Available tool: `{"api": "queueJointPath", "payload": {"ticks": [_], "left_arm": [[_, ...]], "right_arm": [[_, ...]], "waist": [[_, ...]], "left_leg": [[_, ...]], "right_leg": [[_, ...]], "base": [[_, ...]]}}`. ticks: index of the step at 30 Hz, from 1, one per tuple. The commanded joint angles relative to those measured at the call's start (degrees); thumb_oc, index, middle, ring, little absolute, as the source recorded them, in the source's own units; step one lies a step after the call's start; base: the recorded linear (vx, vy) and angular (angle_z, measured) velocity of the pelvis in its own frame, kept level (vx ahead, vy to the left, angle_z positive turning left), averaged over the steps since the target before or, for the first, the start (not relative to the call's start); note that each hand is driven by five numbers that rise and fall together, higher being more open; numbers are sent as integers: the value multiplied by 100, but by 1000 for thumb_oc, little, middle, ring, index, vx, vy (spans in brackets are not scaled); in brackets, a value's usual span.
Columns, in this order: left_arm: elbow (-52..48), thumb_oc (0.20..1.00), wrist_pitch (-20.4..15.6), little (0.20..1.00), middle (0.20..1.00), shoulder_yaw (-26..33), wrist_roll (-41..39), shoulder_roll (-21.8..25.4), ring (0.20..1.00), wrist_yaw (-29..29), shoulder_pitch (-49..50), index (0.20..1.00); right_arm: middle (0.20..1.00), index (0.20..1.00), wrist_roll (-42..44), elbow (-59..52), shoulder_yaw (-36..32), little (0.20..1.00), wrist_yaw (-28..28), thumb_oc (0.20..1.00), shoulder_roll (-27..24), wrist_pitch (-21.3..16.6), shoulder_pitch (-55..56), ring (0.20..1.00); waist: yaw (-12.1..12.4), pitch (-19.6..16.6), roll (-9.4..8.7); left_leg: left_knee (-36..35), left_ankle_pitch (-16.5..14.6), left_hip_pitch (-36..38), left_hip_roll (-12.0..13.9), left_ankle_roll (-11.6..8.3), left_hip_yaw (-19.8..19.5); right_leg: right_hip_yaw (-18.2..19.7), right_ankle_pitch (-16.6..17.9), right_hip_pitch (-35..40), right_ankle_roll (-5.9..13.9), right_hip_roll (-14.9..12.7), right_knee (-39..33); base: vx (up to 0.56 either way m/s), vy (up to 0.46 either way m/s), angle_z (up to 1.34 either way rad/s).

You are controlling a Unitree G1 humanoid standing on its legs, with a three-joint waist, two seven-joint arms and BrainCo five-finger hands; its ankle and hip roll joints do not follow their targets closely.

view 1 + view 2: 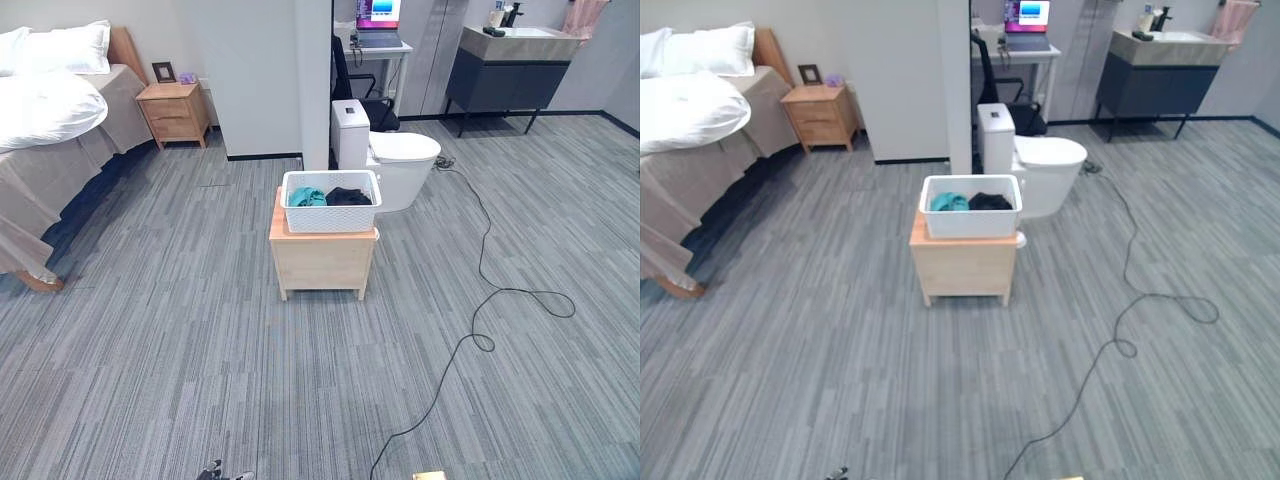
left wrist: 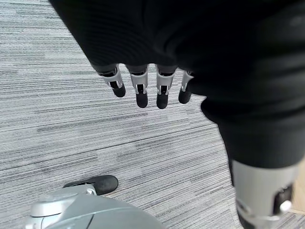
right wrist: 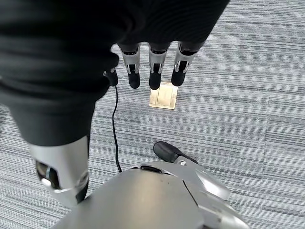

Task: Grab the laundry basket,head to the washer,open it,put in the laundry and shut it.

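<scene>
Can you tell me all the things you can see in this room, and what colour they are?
laundry basket: one, white, on the small wooden table mid-room
clothes: teal and black, inside the basket
small wooden table: one, light wood, on the grey floor
toilet: one, white, just behind the basket
bed: one, white pillows, beige cover, far left
nightstand: one, wooden, beside the bed
desk with laptop: one, at the back
sink cabinet: one, dark, back right
floor plate: one, brass, in the floor
left hand: fingers straight, hanging over the floor
right hand: fingers straight, hanging over the floor
</scene>
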Motion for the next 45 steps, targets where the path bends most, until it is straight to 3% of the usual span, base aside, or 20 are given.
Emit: {"api": "queueJointPath", "payload": {"ticks": [1, 13, 16, 20, 22, 23, 24, 25, 28, 31, 36, 37, 38, 40, 41, 43, 44, 45], "left_arm": [[276, 1000, -191, 1000, 1000, 14, -25, 9, 1000, 71, -358, 1000], [234, 1000, -173, 1000, 1000, 19, -151, 62, 1000, 90, -437, 1000], [185, 1000, -188, 1000, 1000, 24, -264, 94, 1000, 106, -488, 1000], [160, 1000, -207, 1000, 1000, 46, -421, 77, 1000, 79, -521, 1000], [126, 1000, -193, 1000, 1000, 49, -480, 72, 1000, 68, -579, 1000], [119, 1000, -187, 1000, 1000, 61, -527, 39, 1000, 57, -568, 1000], [119, 1000, -187, 1000, 1000, 61, -527, 39, 1000, 57, -568, 1000], [101, 1000, -204, 1000, 1000, 81, -564, -1, 1000, 27, -499, 1000], [158, 1000, -217, 1000, 1000, 144, -586, -35, 1000, 19, -398, 1000], [254, 1000, -216, 1000, 1000, 225, -608, -9, 1000, 71, -389, 1000], [286, 1000, -190, 1000, 1000, 367, -639, 62, 1000, 69, -332, 1000], [246, 1000, -179, 1000, 1000, 373, -608, 141, 1000, 76, -361, 1000], [249, 1000, -181, 1000, 1000, 375, -610, 171, 1000, 75, -373, 1000], [158, 1000, -171, 1000, 1000, 311, -579, 252, 1000, 55, -417, 1000], [-110, 1000, -189, 1000, 1000, 260, -582, 370, 1000, 66, -469, 1000], [-225, 1000, -208, 1000, 1000, 272, -614, 436, 1000, 96, -501, 1000], [-379, 1000, -227, 1000, 1000, 257, -664, 524, 1000, 134, -535, 1000], [-379, 1000, -226, 1000, 1000, 258, -664, 525, 1000, 134, -535, 1000]], "right_arm": [[1000, 1000, -67, 413, 184, 1000, -41, 1000, -45, -9, -147, 1000], [1000, 1000, 36, 356, 171, 1000, -20, 1000, -85, 9, -194, 1000], [1000, 1000, 221, 320, 118, 1000, -35, 1000, -97, -32, -200, 1000], [1000, 1000, 412, 330, 33, 1000, -52, 1000, -143, -89, -222, 1000], [1000, 1000, 435, 301, 33, 1000, -61, 1000, -186, -88, -260, 1000], [1000, 1000, 472, 270, 35, 1000, -61, 1000, -234, -91, -284, 1000], [1000, 1000, 472, 270, 35, 1000, -61, 1000, -234, -91, -284, 1000], [1000, 1000, 532, 258, 15, 1000, -59, 1000, -290, -93, -282, 1000], [1000, 1000, 602, 207, -1, 1000, -71, 1000, -294, -146, -301, 1000], [1000, 1000, 692, 167, -15, 1000, -71, 1000, -257, -180, -340, 1000], [1000, 1000, 722, 92, -61, 1000, -17, 1000, -170, -178, -336, 1000], [1000, 1000, 687, 101, -73, 1000, -16, 1000, -135, -171, -339, 1000], [1000, 1000, 729, 117, -95, 1000, -13, 1000, -131, -167, -339, 1000], [1000, 1000, 867, 48, -207, 1000, 15, 1000, -131, -181, -348, 1000], [1000, 1000, 1045, -167, -310, 1000, -16, 1000, -191, -201, -393, 1000], [1000, 1000, 1169, -238, -364, 1000, -32, 1000, -212, -232, -417, 1000], [1000, 1000, 1272, -384, -487, 1000, -86, 1000, -240, -266, -468, 1000], [1000, 1000, 1272, -385, -487, 1000, -87, 1000, -240, -266, -468, 1000]], "waist": [[1, -92, -208], [-23, 15, -188], [-53, 153, -195], [-44, 422, -300], [4, 623, -334], [26, 728, -373], [22, 719, -370], [84, 679, -387], [247, 567, -368], [344, 532, -414], [404, 399, -417], [504, 337, -525], [525, 309, -569], [498, 301, -686], [366, 382, -642], [307, 458, -606], [251, 549, -503], [248, 556, -506]], "left_leg": [[-88, -211, -20, 272, -311, -384], [-88, -95, -170, 377, -423, -464], [-88, 18, -253, 524, -483, -582], [851, -60, -704, 542, -583, -653], [1736, 170, -1207, 408, -636, -728], [2299, 353, -1688, 365, -577, -539], [2317, 345, -1707, 367, -576, -543], [1693, 216, -2051, 385, -454, -53], [559, 542, -2259, 458, -453, 68], [5, 772, -2503, 614, -538, 91], [147, 1003, -2407, 818, -465, 550], [859, 973, -2579, 697, -381, 564], [941, 846, -2496, 575, -296, 569], [1017, 543, -2287, 311, -42, 656], [978, 272, -1957, 158, 201, 653], [925, 160, -1745, 77, 297, 651], [784, -5, -1308, 31, 408, 660], [782, -4, -1300, 27, 408, 657]], "right_leg": [[-45, 133, -63, 617, -737, 45], [-110, 75, -125, 532, -626, 45], [-68, -14, -139, 390, -458, 45], [19, -122, -91, 203, -341, 99], [-32, -143, -112, 144, -339, 173], [-134, -212, -84, 110, -347, 183], [-136, -213, -94, 110, -345, 185], [-228, -334, -28, 151, -344, 149], [-192, -547, 137, 213, -249, 104], [-130, -827, 401, 274, -246, 256], [-78, -1034, 640, 341, -360, 598], [-158, -805, 619, 446, -578, 1125], [-144, -548, 526, 529, -697, 1475], [-95, 448, 286, 762, -996, 2467], [104, 1132, -207, 829, -1110, 3764], [86, 1260, -444, 865, -1153, 4144], [-311, 1218, -834, 877, -1494, 4443], [-313, 1214, -827, 878, -1499, 4446]], "base": [[0, 0, 0], [-8, -54, 2], [7, -174, 13], [10, -131, 26], [6, -106, 7], [59, -76, 5], [253, -28, 1], [308, 52, 8], [309, 87, 9], [358, 134, -11], [399, 215, -21], [477, 291, -33], [642, 423, -15], [536, 426, -12], [439, 354, -12], [401, 312, 35], [377, 285, 67], [449, 233, 53]]}}
